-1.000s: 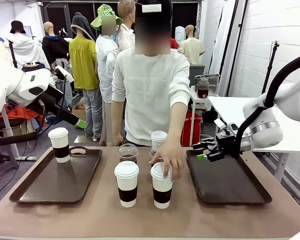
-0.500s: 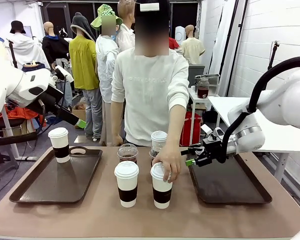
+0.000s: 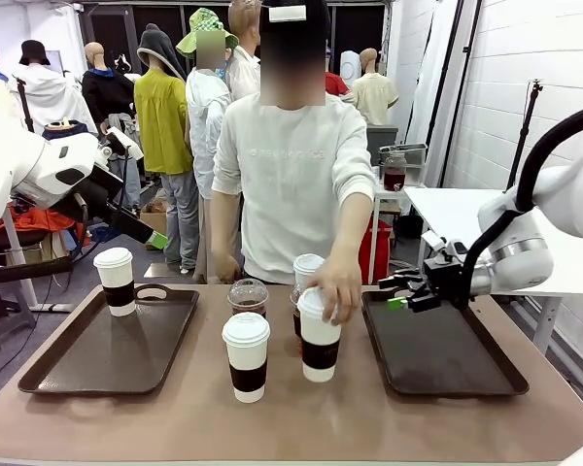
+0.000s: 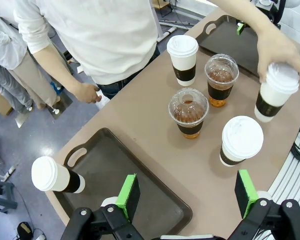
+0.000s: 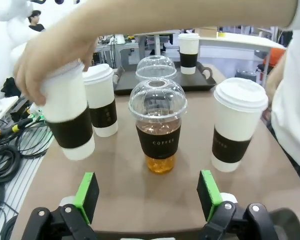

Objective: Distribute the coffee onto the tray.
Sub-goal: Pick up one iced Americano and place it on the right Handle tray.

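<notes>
The brown table [image 3: 175,417] stands beside a white block wall [image 3: 564,58] on the right, with a dark tray at each end: the left tray [image 3: 78,364] and the right tray [image 3: 447,364].

I count four white paper cups with brown bands:
- one cup [image 3: 115,282] on the left tray's far left corner
- a second cup [image 3: 246,355] in the middle, nearest the near edge
- a third cup [image 3: 308,264] at the far side
- a fourth cup [image 3: 319,340] gripped at its lid by the person's hand [image 3: 336,291], just left of the right tray (that one looks slightly tipped)

Two dome-lidded cups of iced coffee, one [image 4: 188,112] and the other [image 4: 221,80], stand among them.

The left gripper [image 4: 186,192] hangs high over the left tray's side, jaws apart and holding nothing. The right gripper [image 3: 400,293] hovers over the right tray's far left corner, likewise spread wide and unloaded, facing the cups.

The right tray's floor and the table's near strip lie open.
</notes>
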Controlling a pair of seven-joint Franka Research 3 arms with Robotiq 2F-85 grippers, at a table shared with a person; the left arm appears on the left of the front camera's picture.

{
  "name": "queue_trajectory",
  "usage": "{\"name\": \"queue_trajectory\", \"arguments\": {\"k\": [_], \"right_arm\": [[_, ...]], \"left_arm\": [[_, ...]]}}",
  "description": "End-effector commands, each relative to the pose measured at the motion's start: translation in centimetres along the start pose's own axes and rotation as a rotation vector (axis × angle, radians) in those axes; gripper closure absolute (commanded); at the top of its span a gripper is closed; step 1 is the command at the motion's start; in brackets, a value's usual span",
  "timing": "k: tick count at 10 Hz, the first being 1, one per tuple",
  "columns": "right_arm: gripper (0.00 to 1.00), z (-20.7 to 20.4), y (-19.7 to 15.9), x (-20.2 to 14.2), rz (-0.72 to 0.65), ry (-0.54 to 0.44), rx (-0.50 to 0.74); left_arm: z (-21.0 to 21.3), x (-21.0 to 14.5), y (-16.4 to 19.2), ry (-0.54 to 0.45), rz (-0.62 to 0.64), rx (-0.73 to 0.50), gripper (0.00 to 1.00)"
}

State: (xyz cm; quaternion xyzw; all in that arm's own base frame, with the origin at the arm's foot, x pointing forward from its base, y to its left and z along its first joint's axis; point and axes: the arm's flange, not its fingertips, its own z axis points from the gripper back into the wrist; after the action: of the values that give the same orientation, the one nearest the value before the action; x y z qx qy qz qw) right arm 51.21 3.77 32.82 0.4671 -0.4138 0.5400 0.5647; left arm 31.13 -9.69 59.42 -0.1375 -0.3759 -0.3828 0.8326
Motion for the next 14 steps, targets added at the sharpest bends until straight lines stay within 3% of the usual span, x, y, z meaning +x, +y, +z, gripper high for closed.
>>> {"name": "queue_trajectory", "arguments": {"k": [1, 5, 6, 14], "right_arm": [[0.0, 0.78, 1.49, -0.87, 0.007, -0.006, -0.003], [0.0, 1.34, 1.5, -1.25, -0.017, -0.038, -0.038], [0.0, 1.53, 1.1, -1.24, -0.022, -0.005, -0.023], [0.0, 1.51, 1.13, -1.29, -0.024, -0.006, -0.024]], "left_arm": [[0.09, -0.15, 0.15, -0.003, -0.011, -0.02, 0.0], [0.09, -0.15, 0.15, -0.003, -0.011, -0.02, 0.0], [0.09, -0.15, 0.15, -0.003, -0.011, -0.02, 0.0], [0.09, -0.15, 0.15, -0.003, -0.011, -0.02, 0.0]]}}
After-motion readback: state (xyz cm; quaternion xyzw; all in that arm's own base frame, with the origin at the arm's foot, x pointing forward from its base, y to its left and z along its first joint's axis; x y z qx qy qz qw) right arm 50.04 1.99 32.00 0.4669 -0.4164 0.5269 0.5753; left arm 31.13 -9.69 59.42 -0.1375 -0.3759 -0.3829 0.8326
